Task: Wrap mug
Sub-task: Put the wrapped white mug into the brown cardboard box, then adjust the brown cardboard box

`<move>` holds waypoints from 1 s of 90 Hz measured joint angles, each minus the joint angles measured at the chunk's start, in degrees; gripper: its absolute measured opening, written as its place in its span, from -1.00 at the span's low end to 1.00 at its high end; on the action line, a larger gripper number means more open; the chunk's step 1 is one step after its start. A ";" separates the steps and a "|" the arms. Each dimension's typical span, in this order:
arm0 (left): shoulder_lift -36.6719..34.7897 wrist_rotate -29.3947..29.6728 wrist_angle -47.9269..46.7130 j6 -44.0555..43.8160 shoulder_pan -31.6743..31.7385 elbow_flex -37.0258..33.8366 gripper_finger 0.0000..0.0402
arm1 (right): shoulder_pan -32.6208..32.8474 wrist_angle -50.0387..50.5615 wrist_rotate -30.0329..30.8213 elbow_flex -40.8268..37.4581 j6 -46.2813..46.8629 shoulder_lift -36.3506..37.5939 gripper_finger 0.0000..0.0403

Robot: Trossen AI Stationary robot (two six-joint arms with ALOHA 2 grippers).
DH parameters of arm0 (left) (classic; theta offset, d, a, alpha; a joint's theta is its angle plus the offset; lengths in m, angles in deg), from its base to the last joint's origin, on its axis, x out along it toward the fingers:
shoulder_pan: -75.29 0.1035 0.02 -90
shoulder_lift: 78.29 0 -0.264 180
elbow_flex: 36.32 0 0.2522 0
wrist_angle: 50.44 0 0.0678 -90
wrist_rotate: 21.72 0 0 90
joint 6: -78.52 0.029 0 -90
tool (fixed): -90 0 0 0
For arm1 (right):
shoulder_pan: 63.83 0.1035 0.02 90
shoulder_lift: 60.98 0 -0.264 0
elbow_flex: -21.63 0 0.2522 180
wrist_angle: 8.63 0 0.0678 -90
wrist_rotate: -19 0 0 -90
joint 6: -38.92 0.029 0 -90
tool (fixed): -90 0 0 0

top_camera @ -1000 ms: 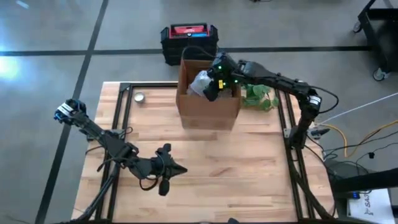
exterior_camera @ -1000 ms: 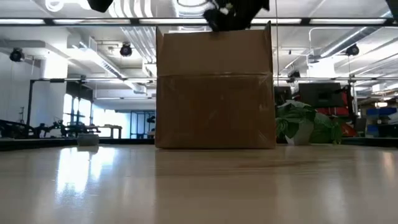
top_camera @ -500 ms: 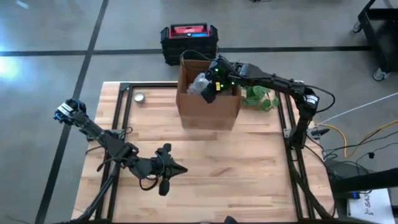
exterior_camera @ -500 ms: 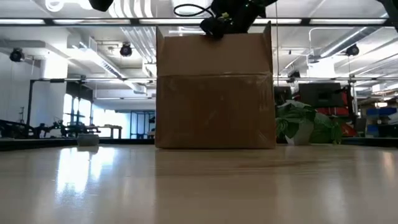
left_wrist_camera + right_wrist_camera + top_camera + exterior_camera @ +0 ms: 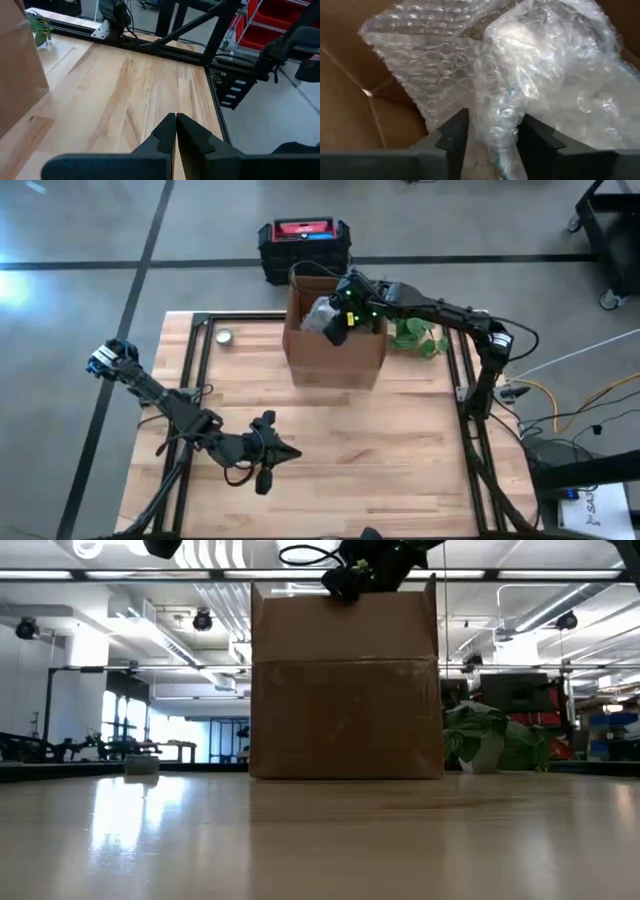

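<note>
1. Your right gripper (image 5: pixel 492 137) clamps the bubble-wrapped mug (image 5: pixel 530 85) between its jaws, inside the cardboard box (image 5: pixel 335 350) at upper centre.
2. Your left gripper (image 5: pixel 268 465), lower left, waits with jaws closed.

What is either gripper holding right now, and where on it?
The right gripper pinches a clear bubble-wrap bundle by its bunched end, inside the brown cardboard box. The left gripper is shut and holds nothing.

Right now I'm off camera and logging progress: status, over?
Right pincer shut on bubble-wrapped bundle, inside the cardboard box. Left pincer shut, empty, idle over the near table. Nothing blocking.
</note>
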 joint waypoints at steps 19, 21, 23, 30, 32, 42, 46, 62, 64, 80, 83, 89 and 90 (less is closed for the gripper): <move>0.00 -0.04 0.00 0.00 -0.02 0.00 -1.00 | 0.00 1.91 0.21 1.70 -2.85 3.25 0.06; 0.00 -0.04 0.00 0.00 -0.02 0.00 -1.00 | 0.00 2.23 0.28 2.34 -3.67 3.70 0.07; 0.00 -0.04 0.00 0.00 -0.02 0.00 -1.00 | -0.02 2.58 0.38 2.94 -3.95 4.21 0.08; 0.00 -0.04 0.02 0.00 -0.02 0.00 -1.00 | -0.04 3.97 1.19 4.63 -5.32 5.50 0.08; 0.00 -0.04 0.01 0.00 -0.02 0.00 -1.00 | -0.08 4.08 1.30 5.01 -5.58 5.74 0.08; 0.00 -0.09 0.02 0.17 -0.02 0.00 -1.00 | -0.11 4.37 1.72 6.54 -6.60 6.85 0.04; -0.01 -0.08 0.00 0.48 -0.02 0.00 -1.00 | -0.09 4.45 1.68 7.48 -6.89 7.21 0.02; -1.38 -0.04 -0.04 2.11 0.19 0.00 -1.00 | 0.15 8.04 -0.15 12.10 -8.24 10.35 0.00; -1.67 -0.04 0.03 2.30 0.26 0.00 -1.00 | 0.15 8.44 -0.18 12.37 -8.62 10.79 0.00; -3.31 0.02 -0.02 3.85 0.59 0.00 -1.00 | 0.24 10.00 0.21 12.08 -8.50 12.59 0.03; -3.53 0.02 -0.01 4.03 0.59 0.00 -1.00 | 0.24 10.56 0.20 12.01 -8.51 12.75 0.03; -3.74 0.05 0.00 4.29 0.59 0.00 -1.00 | 0.26 10.77 0.19 11.74 -8.55 12.86 0.02; -3.74 0.05 -0.02 4.31 0.59 0.00 -1.00 | 0.26 10.85 0.19 11.65 -8.55 12.86 0.02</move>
